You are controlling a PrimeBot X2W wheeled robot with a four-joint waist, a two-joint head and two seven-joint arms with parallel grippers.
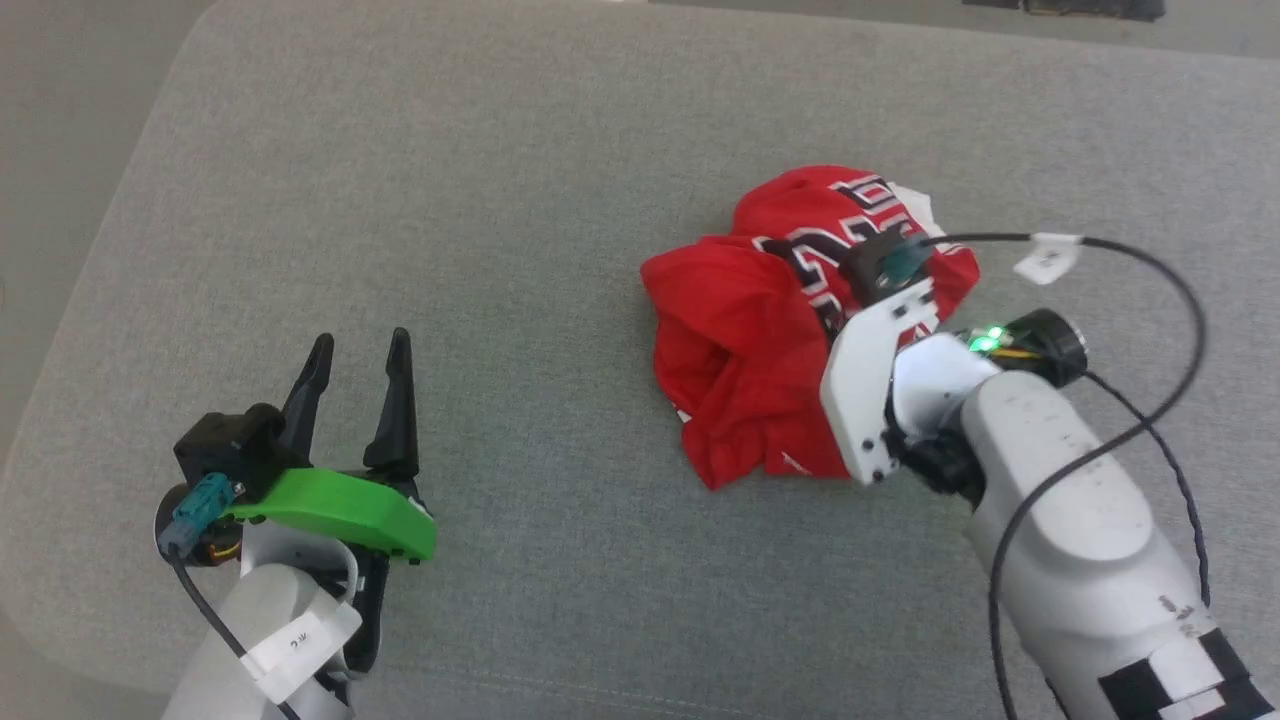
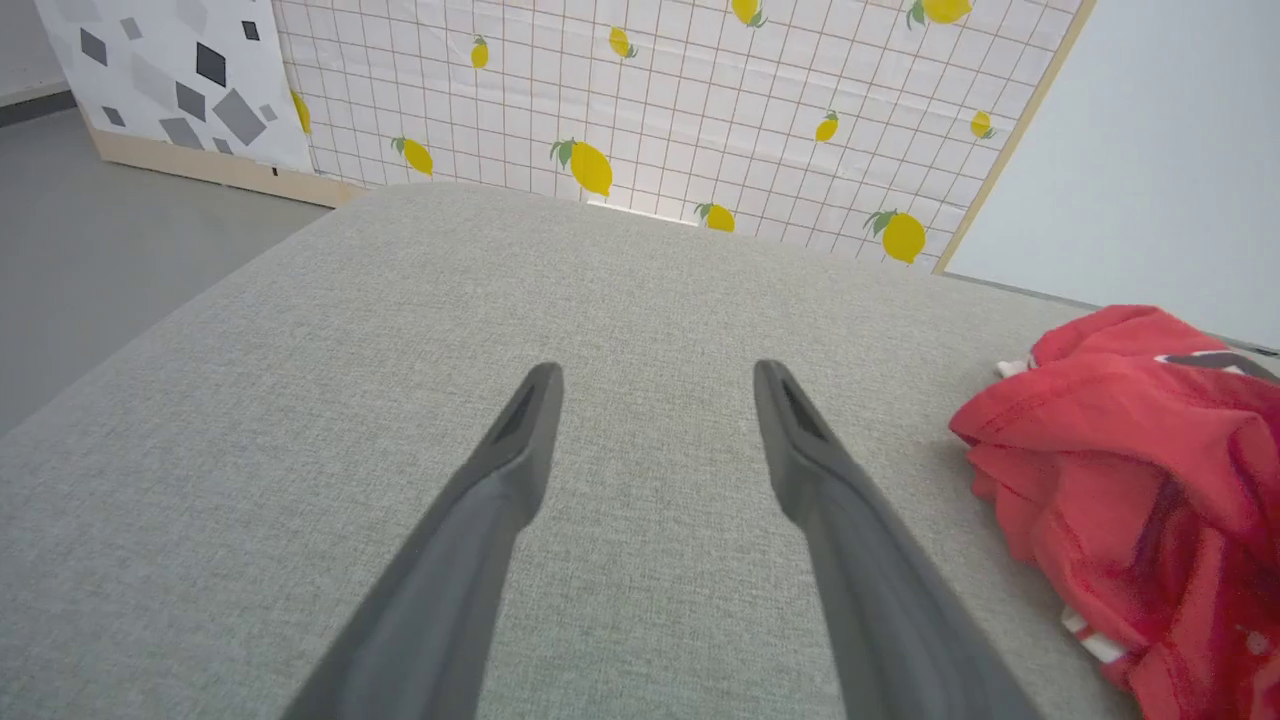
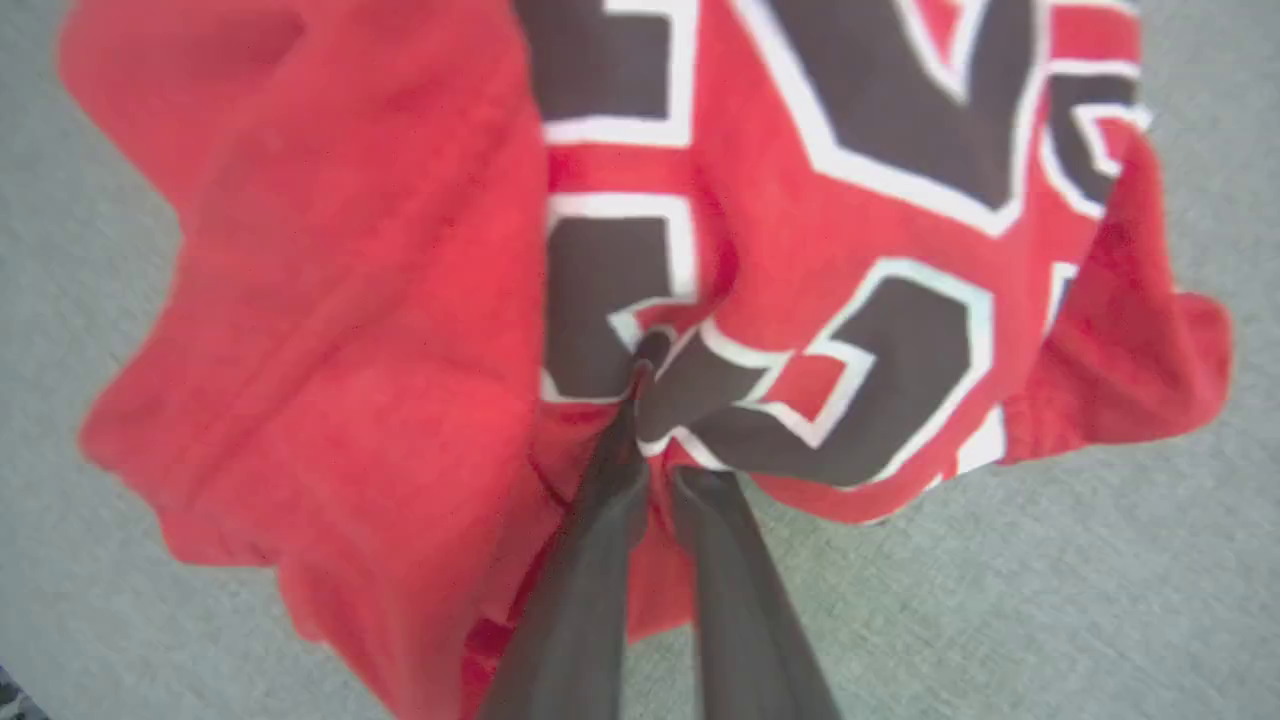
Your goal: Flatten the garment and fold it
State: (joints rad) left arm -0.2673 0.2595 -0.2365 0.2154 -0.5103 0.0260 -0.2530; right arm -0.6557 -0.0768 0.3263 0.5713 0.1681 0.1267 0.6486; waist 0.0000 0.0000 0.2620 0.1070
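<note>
- Grey cushion (image 1: 500,200): work surface.
- My left gripper (image 1: 360,340): fingers spread wide, empty, above bare cushion.
- One garment (image 1: 740,330): red, crumpled heap, right of centre on the cushion.
- My right gripper (image 3: 645,378): fingers pinched together on the garment's black print.

We saw cushion (image 1: 480,180) bare from left edge to middle: wide passage there. Garment (image 1: 730,340), bunched, blocked right of centre. Black cable (image 1: 1196,305) looped above strip toward right edge. Far edge lay open.

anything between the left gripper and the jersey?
Nothing: bare grey cushion runs from the open left gripper to the crumpled garment, seen in the head view and the left wrist view.
</note>
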